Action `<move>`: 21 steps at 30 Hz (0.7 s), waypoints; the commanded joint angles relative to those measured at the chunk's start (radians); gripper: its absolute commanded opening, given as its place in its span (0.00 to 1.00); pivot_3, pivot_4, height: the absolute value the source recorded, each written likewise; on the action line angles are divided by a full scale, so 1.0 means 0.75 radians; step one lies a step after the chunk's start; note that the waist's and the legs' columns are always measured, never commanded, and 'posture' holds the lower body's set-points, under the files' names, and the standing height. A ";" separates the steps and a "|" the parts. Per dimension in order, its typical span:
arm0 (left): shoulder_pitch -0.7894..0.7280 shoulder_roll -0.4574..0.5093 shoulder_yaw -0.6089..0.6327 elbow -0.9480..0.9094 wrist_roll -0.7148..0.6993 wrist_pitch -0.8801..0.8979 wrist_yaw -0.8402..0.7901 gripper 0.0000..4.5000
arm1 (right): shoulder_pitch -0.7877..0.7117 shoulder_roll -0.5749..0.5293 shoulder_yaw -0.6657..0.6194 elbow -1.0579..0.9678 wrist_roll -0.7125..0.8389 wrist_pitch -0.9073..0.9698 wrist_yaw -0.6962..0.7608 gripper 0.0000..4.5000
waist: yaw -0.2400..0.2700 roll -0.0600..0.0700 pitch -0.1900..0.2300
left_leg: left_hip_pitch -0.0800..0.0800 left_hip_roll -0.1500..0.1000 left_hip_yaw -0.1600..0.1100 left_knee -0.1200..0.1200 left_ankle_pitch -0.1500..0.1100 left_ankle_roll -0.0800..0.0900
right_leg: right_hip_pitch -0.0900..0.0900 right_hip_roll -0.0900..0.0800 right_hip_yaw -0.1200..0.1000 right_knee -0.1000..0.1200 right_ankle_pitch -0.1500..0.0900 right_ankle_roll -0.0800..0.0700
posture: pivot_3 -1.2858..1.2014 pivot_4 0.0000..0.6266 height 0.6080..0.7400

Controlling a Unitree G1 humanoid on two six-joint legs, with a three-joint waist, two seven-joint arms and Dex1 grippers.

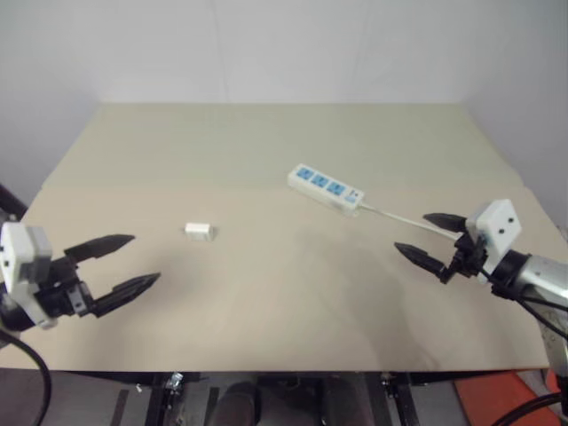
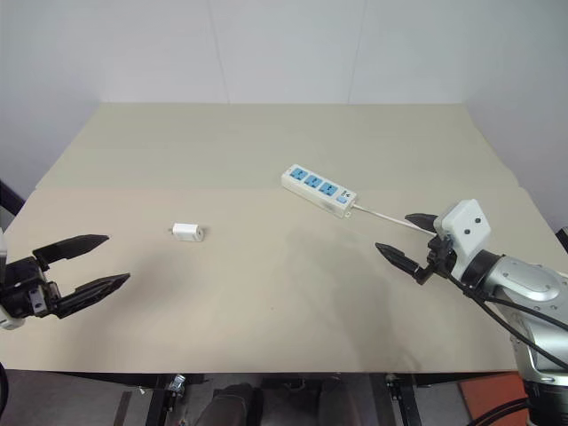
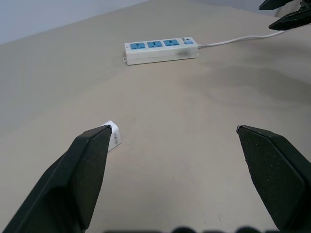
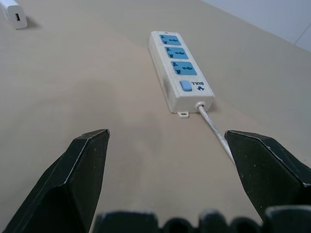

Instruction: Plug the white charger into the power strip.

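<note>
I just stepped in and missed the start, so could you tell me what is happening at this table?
Nothing is being handled yet. The charger lies alone on the table, nearer the left gripper, which hangs open above the surface. The power strip lies apart from it, its three sockets free and its cord running toward the right gripper, also open and holding nothing.

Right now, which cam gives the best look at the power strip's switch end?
Right wrist view: the power strip lies close, with its switch, cord exit and three sockets plain. The left wrist view shows it farther off, side-on; the head views show it small on the table.
</note>
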 commanded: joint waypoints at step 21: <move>-0.186 -0.010 -0.169 -0.015 -0.027 -0.027 0.046 1.00 | -0.210 0.080 0.136 0.167 -0.097 -0.090 -0.017 0.99 | -0.004 0.000 0.000 | 0.001 0.000 0.002 0.000 0.000 0.000 | 0.000 0.001 0.002 0.001 0.001 0.001 | 0.52 0.24 1.00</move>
